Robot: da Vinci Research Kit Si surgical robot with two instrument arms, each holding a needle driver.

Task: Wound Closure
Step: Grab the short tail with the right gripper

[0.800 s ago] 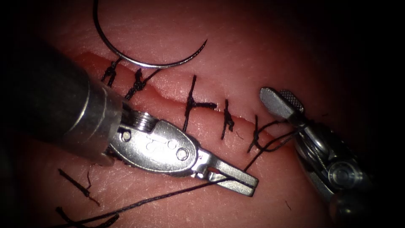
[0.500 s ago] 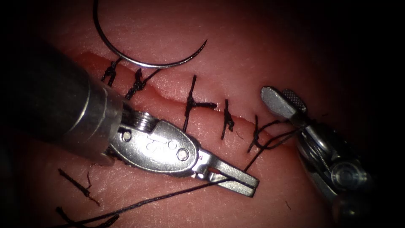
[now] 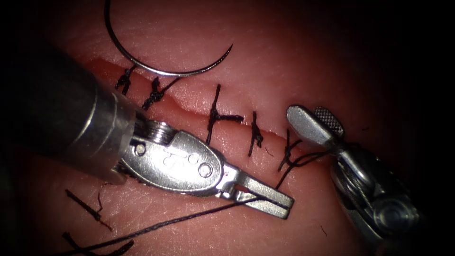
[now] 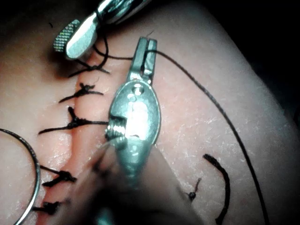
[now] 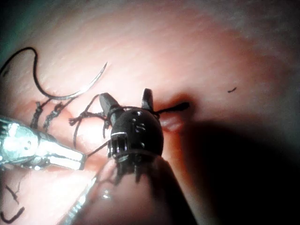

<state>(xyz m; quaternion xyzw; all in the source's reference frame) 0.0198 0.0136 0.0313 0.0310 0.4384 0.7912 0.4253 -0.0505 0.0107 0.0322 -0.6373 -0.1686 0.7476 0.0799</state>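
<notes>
The tissue (image 3: pixel 265 61) has a cut (image 3: pixel 189 106) closed by several dark stitches. The curved needle (image 3: pixel 156 66) lies free on top of the tissue beyond the cut's left end, held by neither tool; it also shows as needle (image 4: pixel 33 159) and needle (image 5: pixel 84 89). My left tool (image 3: pixel 284 206) lies on the near side of the cut, jaws shut on the thread (image 3: pixel 180 220) close to their tips; it shows too as left tool (image 4: pixel 146 44). My right tool (image 3: pixel 313 118) stands at the cut's right end, jaws open, with thread caught around their base beside the last stitch (image 3: pixel 287 154).
Cut ends of thread (image 3: pixel 87 206) lie on the tissue at the lower left. The long thread trails from the left tool's jaws off the lower left edge. The left tool's shaft (image 3: pixel 57 114) covers the cut's left end.
The right tool has shifted a little left and down toward the last stitch, and the thread loop there has drawn in. The left tool has edged slightly right. The needle has not moved.
</notes>
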